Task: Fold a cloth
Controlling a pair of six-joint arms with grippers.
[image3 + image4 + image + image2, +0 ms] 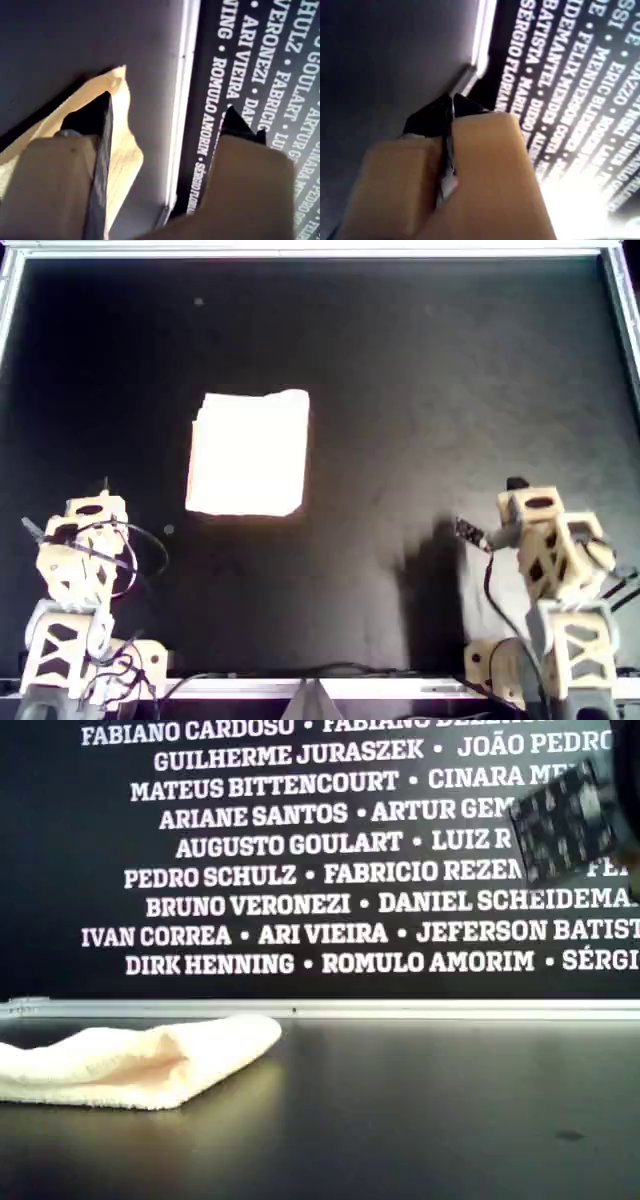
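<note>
Cloth (250, 453) lies folded | my first gripper (165, 125) gapes empty; my second gripper (451, 112) pinched, empty | I square edges before releasing.

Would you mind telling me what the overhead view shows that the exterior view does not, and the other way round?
Only the overhead view shows both arms parked at the near edge, well apart from the cloth, and its full rectangular outline. Only the exterior view shows the wall of white printed names and the cloth's rounded folded edge in side profile. Both show the pale cloth lying folded on the black table with no claw touching it.
</note>
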